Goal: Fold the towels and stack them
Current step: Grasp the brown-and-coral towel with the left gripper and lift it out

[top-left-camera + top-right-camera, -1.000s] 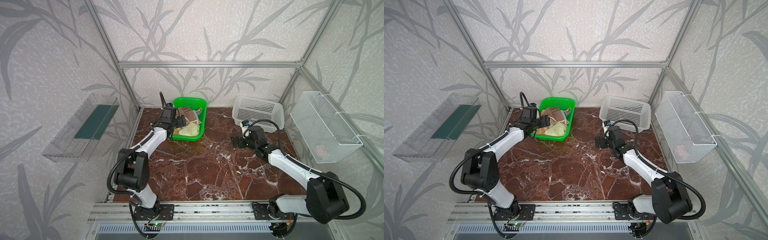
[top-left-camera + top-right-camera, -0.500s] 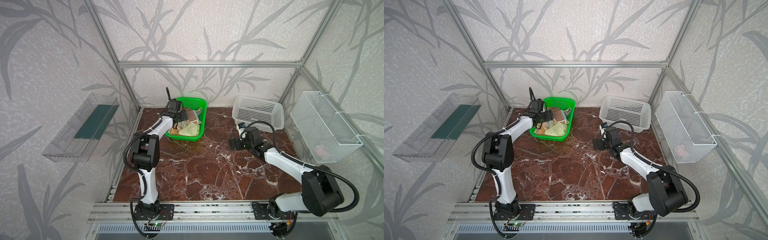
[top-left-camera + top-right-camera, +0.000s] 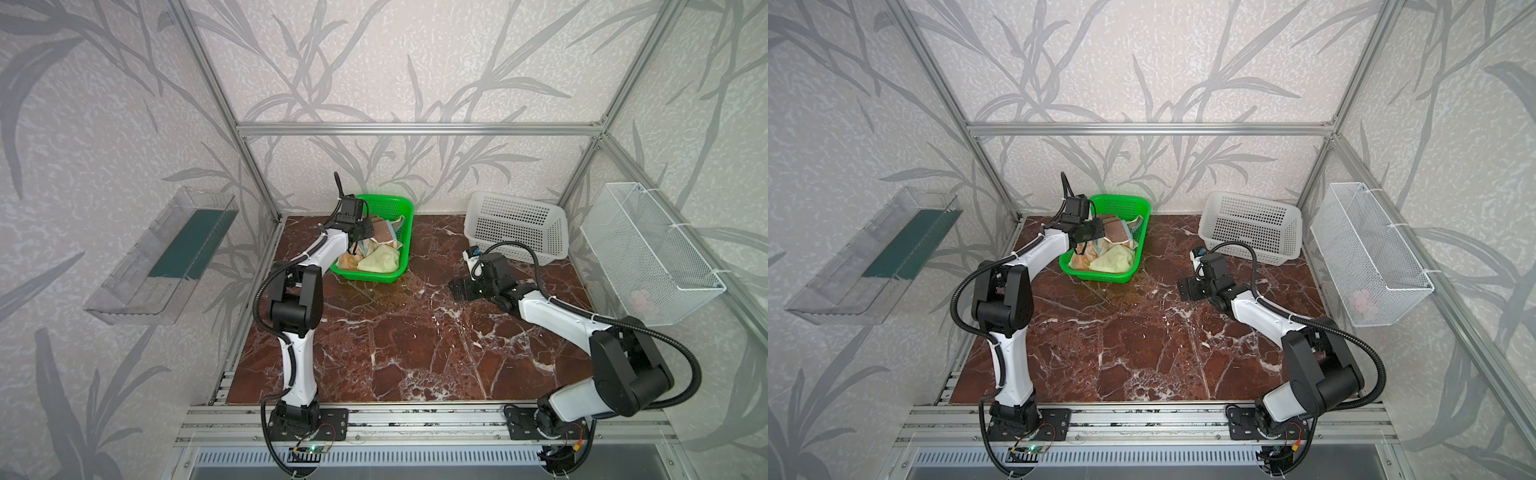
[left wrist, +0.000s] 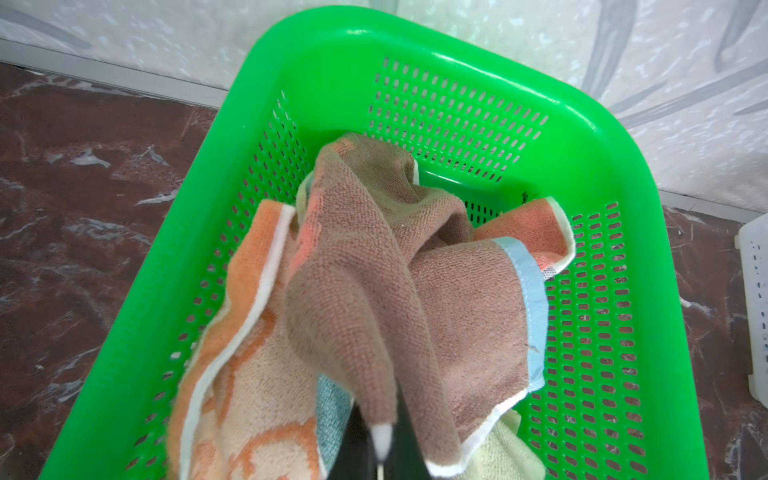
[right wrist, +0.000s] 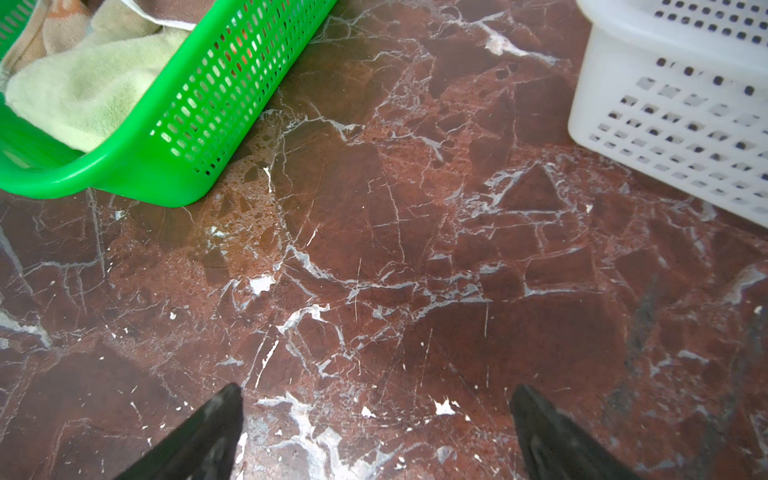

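1. The red-brown marble table (image 3: 415,340) fills the floor of the cell; most of it lies bare.
2. A white wire basket (image 3: 648,249) hangs on the right wall and a clear plastic tray (image 3: 166,257) on the left wall, both off the table.
3. A white perforated basket (image 3: 515,226) sits at the back right of the table, well apart from the green basket (image 3: 386,198) at the back, left of the middle.
4. All three towels lie crumpled inside the green basket, none folded.
   - The bear towel (image 4: 361,266) is on top, brown and salmon with a pale blue edge.
   - The orange-cream towel (image 4: 232,374) lies beside and partly under it, against the basket's left wall in both top views.
   - The pale yellow towel (image 3: 380,262) is bunched at the basket's near end.
5. The left gripper (image 4: 380,453) reaches down into the green basket – its jaws are pinched together on a raised brown fold of the bear towel, which peaks up toward the fingers.
6. The right gripper (image 5: 376,392) hovers low over bare marble between the two baskets, toward the front – its jaws stand wide apart and hold nothing.
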{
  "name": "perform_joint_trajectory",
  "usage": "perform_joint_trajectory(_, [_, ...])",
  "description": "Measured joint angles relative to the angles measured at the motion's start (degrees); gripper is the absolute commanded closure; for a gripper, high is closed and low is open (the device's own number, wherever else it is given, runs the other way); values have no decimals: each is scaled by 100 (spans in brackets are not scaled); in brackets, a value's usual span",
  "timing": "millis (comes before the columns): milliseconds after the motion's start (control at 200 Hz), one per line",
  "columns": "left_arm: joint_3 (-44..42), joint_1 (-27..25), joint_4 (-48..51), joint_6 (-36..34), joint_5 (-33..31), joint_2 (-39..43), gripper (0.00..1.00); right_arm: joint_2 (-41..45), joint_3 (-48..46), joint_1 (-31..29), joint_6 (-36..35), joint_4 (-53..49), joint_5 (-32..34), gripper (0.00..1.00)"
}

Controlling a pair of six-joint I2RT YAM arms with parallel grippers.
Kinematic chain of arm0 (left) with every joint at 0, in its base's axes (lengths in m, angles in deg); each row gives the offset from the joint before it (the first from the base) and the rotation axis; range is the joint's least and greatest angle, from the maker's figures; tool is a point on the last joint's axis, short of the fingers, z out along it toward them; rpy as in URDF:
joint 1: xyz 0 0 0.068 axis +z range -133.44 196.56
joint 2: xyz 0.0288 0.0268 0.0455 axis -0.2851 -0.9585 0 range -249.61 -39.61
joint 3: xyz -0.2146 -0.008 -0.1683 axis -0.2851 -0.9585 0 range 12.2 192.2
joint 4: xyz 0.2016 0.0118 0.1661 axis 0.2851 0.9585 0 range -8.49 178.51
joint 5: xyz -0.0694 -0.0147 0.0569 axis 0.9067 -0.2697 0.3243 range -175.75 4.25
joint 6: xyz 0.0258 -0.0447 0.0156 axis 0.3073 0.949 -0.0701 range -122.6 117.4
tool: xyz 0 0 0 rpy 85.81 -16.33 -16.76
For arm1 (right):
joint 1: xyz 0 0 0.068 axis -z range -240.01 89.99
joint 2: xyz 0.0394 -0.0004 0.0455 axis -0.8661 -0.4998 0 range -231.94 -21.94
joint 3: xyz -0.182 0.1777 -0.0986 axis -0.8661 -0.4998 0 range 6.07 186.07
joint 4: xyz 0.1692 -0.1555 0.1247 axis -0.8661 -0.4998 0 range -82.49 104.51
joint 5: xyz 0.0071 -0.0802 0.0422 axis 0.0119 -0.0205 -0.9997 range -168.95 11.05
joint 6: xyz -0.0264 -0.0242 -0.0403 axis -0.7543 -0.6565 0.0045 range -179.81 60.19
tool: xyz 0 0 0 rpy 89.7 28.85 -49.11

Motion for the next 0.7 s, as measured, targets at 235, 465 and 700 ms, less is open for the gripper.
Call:
perform_joint_trajectory(235, [-599, -337, -299, -385, 33, 802, 100, -11, 0, -96, -4, 166, -31, 1])
perform_joint_trajectory(465, [-817, -881, -520, -734, 520, 2096, 100, 61, -37, -136, 0, 448, -33, 1])
perform_joint_trajectory(700, [-1023, -1523, -605, -835, 1346, 2981, 100, 538, -407, -177, -9, 820, -76, 1])
